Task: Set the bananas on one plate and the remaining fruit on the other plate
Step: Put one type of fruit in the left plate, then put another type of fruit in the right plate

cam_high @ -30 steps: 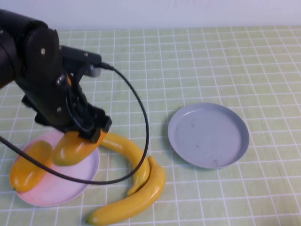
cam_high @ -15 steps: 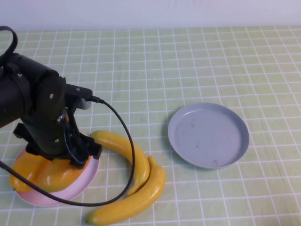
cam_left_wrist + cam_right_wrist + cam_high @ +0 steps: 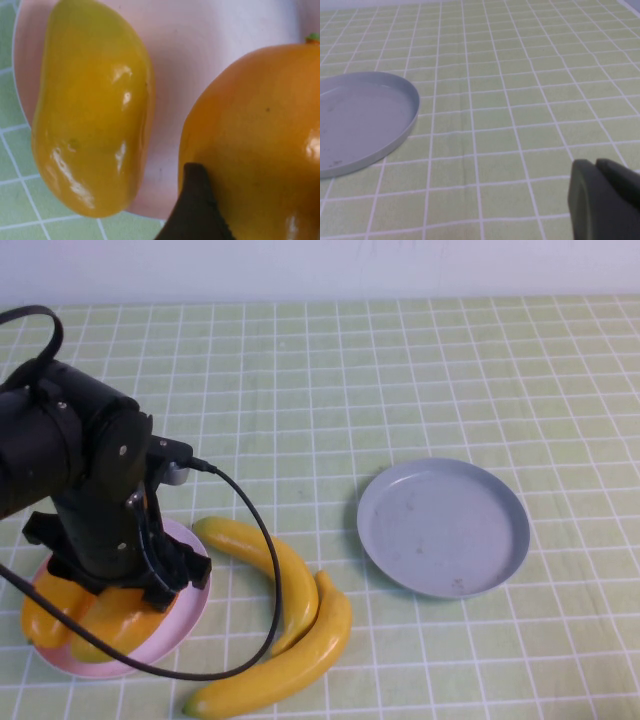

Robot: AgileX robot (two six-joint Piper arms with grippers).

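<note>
My left gripper (image 3: 125, 592) is low over the pale pink plate (image 3: 190, 612) at the near left, shut on the redder mango-like fruit (image 3: 112, 620), which rests on the plate. In the left wrist view that fruit (image 3: 255, 135) fills the right side of the frame beside one dark finger (image 3: 195, 210). The second, yellower fruit (image 3: 38, 612) lies next to it on the plate (image 3: 200, 45) and shows whole in the left wrist view (image 3: 92, 105). Two bananas (image 3: 262, 558) (image 3: 290, 660) lie on the cloth right of the pink plate. The grey-blue plate (image 3: 443, 527) is bare. My right gripper (image 3: 605, 200) is shut, off to the right of it.
A green checked cloth (image 3: 400, 370) covers the table. The left arm's black cable (image 3: 262, 540) loops over the nearer end of the bananas. The grey-blue plate's rim (image 3: 412, 107) shows in the right wrist view.
My left gripper has come down and to the left with the redder fruit, from above the pink plate's edge onto the plate beside the other fruit.
</note>
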